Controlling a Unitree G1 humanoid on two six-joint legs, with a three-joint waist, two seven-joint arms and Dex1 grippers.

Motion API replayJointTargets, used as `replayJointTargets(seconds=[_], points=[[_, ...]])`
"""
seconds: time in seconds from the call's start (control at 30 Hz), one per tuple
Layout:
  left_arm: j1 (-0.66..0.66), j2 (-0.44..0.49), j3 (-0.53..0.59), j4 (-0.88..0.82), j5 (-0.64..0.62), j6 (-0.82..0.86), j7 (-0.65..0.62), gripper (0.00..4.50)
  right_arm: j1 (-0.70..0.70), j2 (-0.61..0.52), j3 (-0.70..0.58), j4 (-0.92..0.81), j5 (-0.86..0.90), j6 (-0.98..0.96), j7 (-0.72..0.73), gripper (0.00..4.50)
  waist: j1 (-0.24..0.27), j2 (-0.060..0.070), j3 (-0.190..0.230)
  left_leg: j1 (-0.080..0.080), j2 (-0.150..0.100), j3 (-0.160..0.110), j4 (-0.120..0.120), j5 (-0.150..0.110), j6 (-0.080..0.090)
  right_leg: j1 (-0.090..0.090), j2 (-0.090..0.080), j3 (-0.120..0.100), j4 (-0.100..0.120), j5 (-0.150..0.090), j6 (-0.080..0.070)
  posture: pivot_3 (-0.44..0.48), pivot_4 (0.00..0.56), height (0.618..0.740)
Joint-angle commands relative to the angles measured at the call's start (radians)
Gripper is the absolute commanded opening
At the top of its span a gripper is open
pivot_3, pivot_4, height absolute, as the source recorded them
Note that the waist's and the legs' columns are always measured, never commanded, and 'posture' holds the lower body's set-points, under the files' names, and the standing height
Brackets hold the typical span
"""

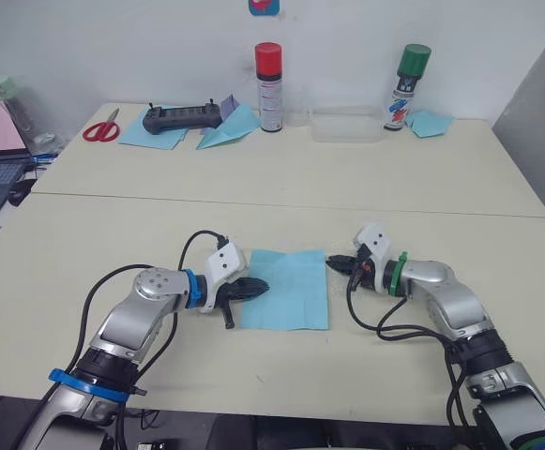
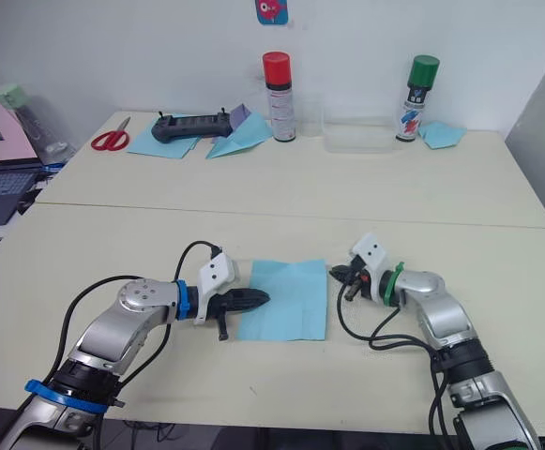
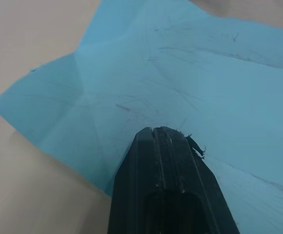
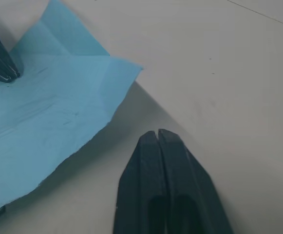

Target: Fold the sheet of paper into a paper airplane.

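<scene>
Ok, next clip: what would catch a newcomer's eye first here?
The light-blue sheet of paper lies flat and creased at the centre of the near table, not yet folded. The left gripper, fingers shut, rests its tip on the sheet's left part, while the right gripper, also shut, sits just off its right edge near the far corner. At the back stand a red-capped spray can and a green-capped spray can.

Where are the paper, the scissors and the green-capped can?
paper point(image 1: 291, 286), left eye view, middle of the sheet
scissors point(image 1: 99, 130), left eye view, red handles
green-capped can point(image 1: 405, 97), left eye view, its body
</scene>
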Motion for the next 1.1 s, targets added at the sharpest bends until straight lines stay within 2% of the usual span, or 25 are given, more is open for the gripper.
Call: replayJointTargets(seconds=[0.03,0.2,0.43,0.8,1.1], points=[[0.018,0.006,-0.027,0.036,0.038,0.010,-0.007,0.00,0.023,-0.002,0.038,-0.083,0.047,0.060,0.095,0.01,0.000,0.000,0.000,0.001,0.000,0.000,0.000,0.000,0.000,0.001,0.000,0.000,0.000,0.000,0.000,0.000,0.150,0.740],[0.017,0.004,-0.029,0.037,0.040,0.007,-0.006,0.00,0.061,0.003,0.036,-0.197,0.158,0.216,0.165,0.01,0.000,0.000,0.000,0.002,0.000,0.000,0.000,0.000,0.000,0.002,0.000,0.000,0.000,0.000,0.000,0.000,0.150,0.740],[0.014,0.000,-0.030,0.042,0.041,0.003,-0.002,0.00,0.015,0.130,-0.031,-0.198,0.219,0.270,0.062,0.01,-0.001,0.000,0.000,0.005,0.000,0.000,0.000,0.000,0.000,0.004,0.000,0.000,0.000,0.000,0.000,0.000,0.150,0.740],[0.014,0.039,-0.018,0.025,0.031,0.060,-0.023,0.00,-0.067,0.247,0.089,0.011,0.049,0.102,-0.009,0.01,-0.002,0.000,0.000,0.005,0.000,0.000,-0.001,0.000,0.000,0.004,0.001,0.000,-0.001,-0.001,0.000,0.000,0.150,0.740],[0.014,0.125,0.044,-0.022,-0.010,0.121,-0.055,0.00,-0.089,0.247,0.199,0.108,-0.103,0.022,-0.024,0.01,-0.024,0.000,0.000,0.006,0.003,0.000,-0.003,0.000,0.000,0.003,0.003,0.000,0.000,-0.001,-0.001,0.000,0.150,0.740]])
